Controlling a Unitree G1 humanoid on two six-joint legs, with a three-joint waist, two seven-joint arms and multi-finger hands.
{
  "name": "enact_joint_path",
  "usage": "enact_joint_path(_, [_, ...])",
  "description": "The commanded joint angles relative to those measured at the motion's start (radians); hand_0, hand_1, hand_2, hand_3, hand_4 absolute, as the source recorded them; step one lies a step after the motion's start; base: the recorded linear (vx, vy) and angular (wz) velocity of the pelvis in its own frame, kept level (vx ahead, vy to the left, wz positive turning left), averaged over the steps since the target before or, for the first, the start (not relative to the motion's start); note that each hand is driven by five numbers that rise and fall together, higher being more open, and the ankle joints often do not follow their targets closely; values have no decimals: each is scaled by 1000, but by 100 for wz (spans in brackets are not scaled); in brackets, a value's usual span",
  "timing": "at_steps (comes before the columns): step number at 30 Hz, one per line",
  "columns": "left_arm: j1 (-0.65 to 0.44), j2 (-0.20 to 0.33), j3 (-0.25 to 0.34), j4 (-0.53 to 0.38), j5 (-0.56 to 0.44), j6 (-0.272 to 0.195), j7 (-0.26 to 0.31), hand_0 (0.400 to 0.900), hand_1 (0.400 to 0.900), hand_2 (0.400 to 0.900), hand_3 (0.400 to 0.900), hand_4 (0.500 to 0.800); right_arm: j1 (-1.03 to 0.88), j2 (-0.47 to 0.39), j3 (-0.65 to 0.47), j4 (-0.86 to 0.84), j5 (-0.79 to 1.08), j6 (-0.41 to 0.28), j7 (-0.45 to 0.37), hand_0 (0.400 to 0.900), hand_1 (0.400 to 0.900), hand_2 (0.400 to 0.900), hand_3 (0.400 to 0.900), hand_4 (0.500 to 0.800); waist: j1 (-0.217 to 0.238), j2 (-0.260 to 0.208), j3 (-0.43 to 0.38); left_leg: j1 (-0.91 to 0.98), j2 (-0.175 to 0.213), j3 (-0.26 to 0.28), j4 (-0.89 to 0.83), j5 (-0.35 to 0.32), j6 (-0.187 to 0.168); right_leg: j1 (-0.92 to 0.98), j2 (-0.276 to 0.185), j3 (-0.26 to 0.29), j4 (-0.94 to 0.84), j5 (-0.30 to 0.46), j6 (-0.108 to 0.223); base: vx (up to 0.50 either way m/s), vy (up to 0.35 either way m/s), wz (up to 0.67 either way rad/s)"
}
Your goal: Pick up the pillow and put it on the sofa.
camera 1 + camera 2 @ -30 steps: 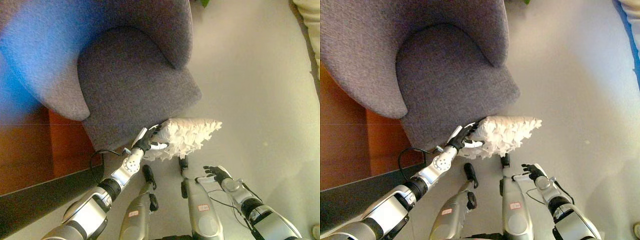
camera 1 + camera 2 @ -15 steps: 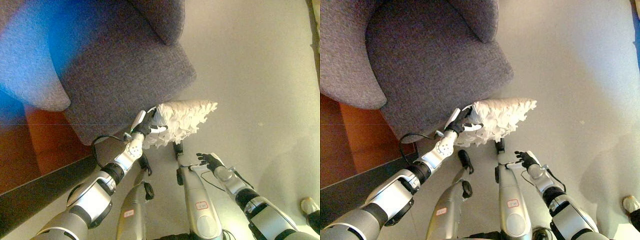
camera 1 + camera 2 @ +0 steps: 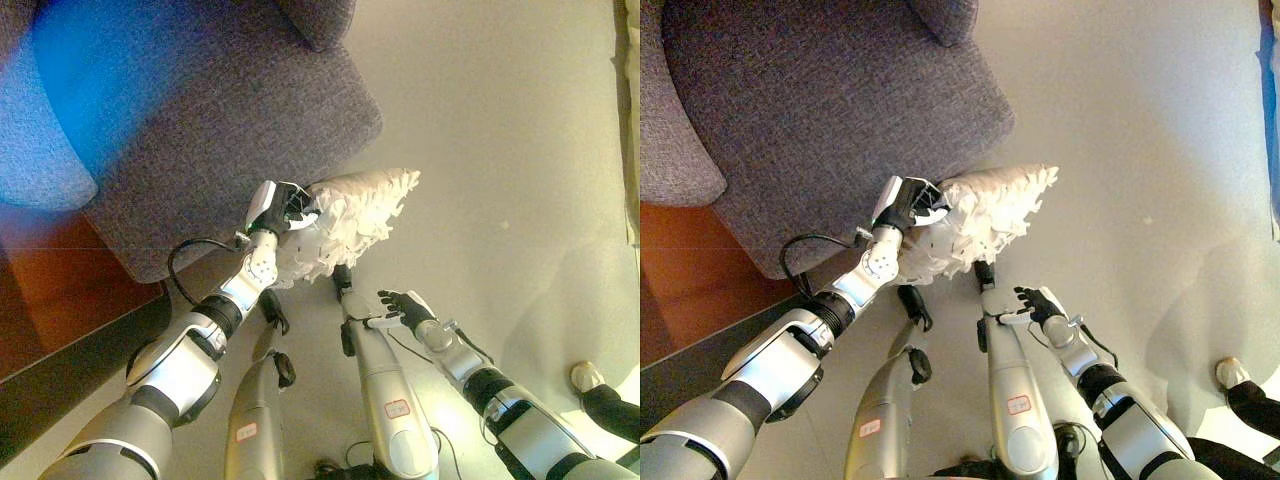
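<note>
A white ruffled pillow (image 3: 352, 213) hangs in the air in front of the grey sofa chair (image 3: 210, 110), close to its front edge. My left hand (image 3: 274, 210) is shut on the pillow's left end, fingers curled into the fabric. My right hand (image 3: 404, 306) is lower right of the pillow, apart from it, with its fingers spread and empty. The same scene shows in the right eye view, with the pillow (image 3: 985, 215), left hand (image 3: 905, 205) and right hand (image 3: 1037, 303).
The grey floor (image 3: 500, 150) spreads to the right of the chair. A reddish wooden floor strip (image 3: 50, 300) lies at the left. A person's shoe (image 3: 585, 377) shows at the lower right. A pale object (image 3: 630, 120) lines the right edge.
The camera has shifted, so the chair sits higher and further left. My left hand has moved down a little toward the chair's front edge. A person's shoe has come further into view at the right.
</note>
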Motion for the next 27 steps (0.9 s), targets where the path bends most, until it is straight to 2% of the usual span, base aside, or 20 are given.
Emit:
enact_joint_path(1, [-58, -15, 29, 3, 33, -45, 24, 400, 400, 400, 400, 500, 32, -16, 29, -3, 27, -5, -10, 900, 900, 900, 900, 800, 7, -12, 5, -69, 56, -13, 114, -53, -68, -34, 9, 61, 53, -49, 103, 0, 0, 0])
enact_joint_path(11, [-35, -20, 36, -29, -4, -66, 6, 400, 400, 400, 400, 500, 51, -4, 7, 40, 29, -5, 1, 900, 900, 900, 900, 800, 23, -10, 5, 1, 50, -27, 108, -69, -61, 36, -2, 47, 53, -66, 103, 7, 15, 3])
enact_joint_path(17, [33, -25, 41, -84, -28, -75, -32, 400, 400, 400, 400, 500, 98, -1, -27, 111, 14, -18, 33, 900, 900, 900, 900, 800, 43, -6, 5, 132, 43, -38, 92, -93, -54, 170, -14, 33, 30, -84, 103, 52, 41, 5])
enact_joint_path(21, [87, -19, 49, -121, -50, -75, -82, 400, 400, 400, 400, 500, 144, -4, -52, 153, -3, -28, 59, 900, 900, 900, 900, 800, 54, -5, 5, 239, 43, -39, 75, -105, -53, 281, -24, 20, 9, -97, 104, 83, 44, 4])
enact_joint_path(23, [109, -16, 50, -137, -52, -79, -100, 400, 400, 400, 400, 500, 168, -4, -59, 165, -9, -29, 64, 900, 900, 900, 900, 800, 57, -2, -17, 263, 42, -39, 62, -104, -53, 308, -28, 15, -4, -97, 103, 79, 42, 5])
enact_joint_path(27, [155, 3, 56, -195, -62, -56, -118, 400, 400, 400, 400, 500, 229, -9, -78, 184, -27, -34, 78, 900, 900, 900, 900, 800, 65, 3, -66, 323, 37, -39, 41, -108, -49, 377, -33, 6, -32, -106, 102, 98, 35, 4])
